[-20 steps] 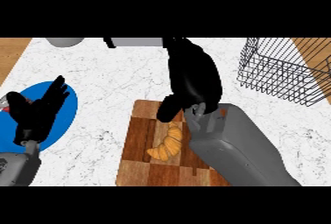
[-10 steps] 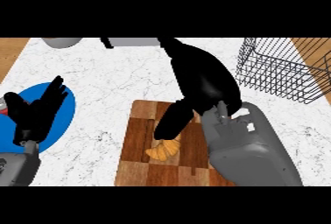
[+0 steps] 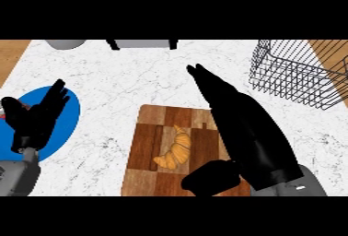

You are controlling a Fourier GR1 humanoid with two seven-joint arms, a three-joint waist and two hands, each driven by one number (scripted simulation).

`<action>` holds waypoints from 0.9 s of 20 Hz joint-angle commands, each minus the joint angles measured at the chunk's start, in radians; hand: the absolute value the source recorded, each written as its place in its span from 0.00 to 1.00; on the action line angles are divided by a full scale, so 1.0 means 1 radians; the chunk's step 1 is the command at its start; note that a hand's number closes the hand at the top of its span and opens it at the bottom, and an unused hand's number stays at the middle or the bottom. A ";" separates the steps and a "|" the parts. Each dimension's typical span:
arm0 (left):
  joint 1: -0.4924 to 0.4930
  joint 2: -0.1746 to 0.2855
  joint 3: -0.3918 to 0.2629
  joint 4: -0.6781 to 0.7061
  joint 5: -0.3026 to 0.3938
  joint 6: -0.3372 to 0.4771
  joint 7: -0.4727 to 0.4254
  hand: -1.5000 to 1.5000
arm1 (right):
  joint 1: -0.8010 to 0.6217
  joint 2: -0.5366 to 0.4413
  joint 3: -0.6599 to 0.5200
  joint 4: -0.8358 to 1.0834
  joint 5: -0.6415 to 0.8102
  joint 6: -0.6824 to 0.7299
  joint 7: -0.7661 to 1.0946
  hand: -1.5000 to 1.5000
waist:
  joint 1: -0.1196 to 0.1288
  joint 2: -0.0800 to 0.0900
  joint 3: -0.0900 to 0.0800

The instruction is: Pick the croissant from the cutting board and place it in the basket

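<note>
Hovering over the cutting board (image 3: 146,175), your right hand (image 3: 248,133) is lying spread: fingers straight and stretching toward 12 o'clock, thumb splayed toward 9 o'clock, clamping on nothing. The croissant (image 3: 175,150) is sitting uncovered near the board's middle, just at 9 o'clock of that palm; I cannot tell whether the two are touching. To grasp well, you are wanting the palm shifted toward 9 o'clock so the pastry ends up between thumb and fingers, then lowering before curling. Closing from here would likely catch air or nudge it along the wood. It is looking golden-brown, crescent-shaped and ridged, running roughly from 12 to 7 o'clock, with tips narrower than its belly, so aim across the fat middle. The basket (image 3: 299,78) is waiting at 2 o'clock on the table (image 3: 129,78). Your left hand (image 3: 37,115) is resting open at 9 o'clock over a blue plate (image 3: 71,122).
</note>
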 commanded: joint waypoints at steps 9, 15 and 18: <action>0.022 -0.013 0.022 -0.085 -0.034 -0.014 0.055 0.50 | 0.362 0.013 0.194 0.082 0.360 -0.250 -0.231 0.00 | 0.022 0.007 0.001; -0.062 -0.054 0.038 0.014 -0.051 -0.032 0.046 0.50 | 0.385 0.043 0.247 0.284 0.346 -0.539 -0.377 0.00 | 0.020 0.009 0.001; -0.023 -0.076 0.040 0.007 -0.090 -0.023 0.015 0.50 | 0.369 0.043 0.265 0.415 0.362 -0.578 -0.376 0.00 | 0.022 0.008 0.000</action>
